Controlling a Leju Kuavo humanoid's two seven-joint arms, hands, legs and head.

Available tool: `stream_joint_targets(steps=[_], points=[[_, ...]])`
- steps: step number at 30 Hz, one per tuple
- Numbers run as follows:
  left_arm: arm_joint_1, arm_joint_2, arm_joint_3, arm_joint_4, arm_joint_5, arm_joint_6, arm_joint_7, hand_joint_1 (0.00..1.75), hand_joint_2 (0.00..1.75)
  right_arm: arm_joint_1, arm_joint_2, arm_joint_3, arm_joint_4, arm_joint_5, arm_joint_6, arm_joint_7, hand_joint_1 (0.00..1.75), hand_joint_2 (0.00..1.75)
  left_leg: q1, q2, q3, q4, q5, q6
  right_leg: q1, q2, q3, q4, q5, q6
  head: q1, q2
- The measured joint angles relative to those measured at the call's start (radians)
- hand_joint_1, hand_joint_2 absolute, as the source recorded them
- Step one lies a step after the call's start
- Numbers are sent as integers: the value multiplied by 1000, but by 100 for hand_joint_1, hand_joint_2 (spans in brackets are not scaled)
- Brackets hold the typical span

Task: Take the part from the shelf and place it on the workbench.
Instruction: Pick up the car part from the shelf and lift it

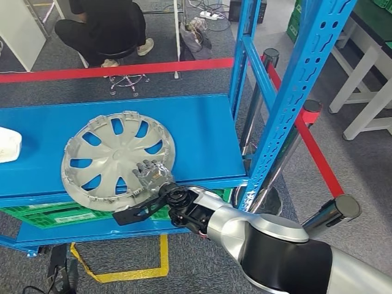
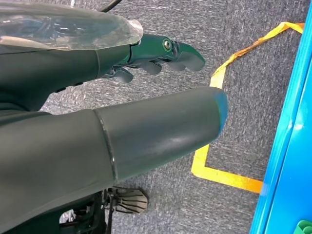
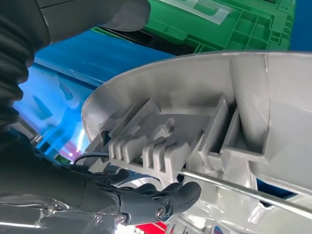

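Hubcap [image 1: 111, 158] in right robot hand [image 1: 150, 174], near shelf [image 1: 203, 131] edge.

white object [image 1: 9, 144]: cut off by the left edge | seated person [image 1: 104, 24]: upper body out of the picture | right hand [image 1: 150, 174]: thumb hidden under the hubcap [image 1: 117, 160] rim

This looks like a workshop or factory floor used for robot trials; a blue perforated steel shelf [image 1: 286, 98] stands on grey carpet [image 1: 185, 79]; red barrier belts hang between posts and yellow tape [image 1: 134, 269] marks zones on the floor; green plastic crates [image 1: 51, 214] sit under the shelf's front edge; white workbenches [image 1: 370, 73] stand behind; a person [image 1: 101, 24] sits on a stool.
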Motion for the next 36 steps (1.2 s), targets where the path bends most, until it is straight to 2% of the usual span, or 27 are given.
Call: stream_joint_targets(steps=[7, 11, 36], points=[[0, 0, -3, 1, -1, -3, 0, 0, 0, 0, 0, 9, 10, 24, -24, 2, 0, 175, 0, 0, 0, 0, 0, 0, 0, 0, 0, 0, 0, 0, 0, 0], [-1, 0, -4, 1, -1, -6, 0, 0, 0, 0, 0, 13, 17, 34, -34, 4, 175, 175, 0, 0, 0, 0, 0, 0, 0, 0, 0, 0, 0, 0, 0, 0], [-6, 0, -26, 1, 12, -5, 7, 0, 0, -10, -5, 44, 39, 177, -85, 47, 175, 175, 0, 0, 2, 0, 0, 0, 0, 0, 2, 0, 0, 0, 0, 0]])
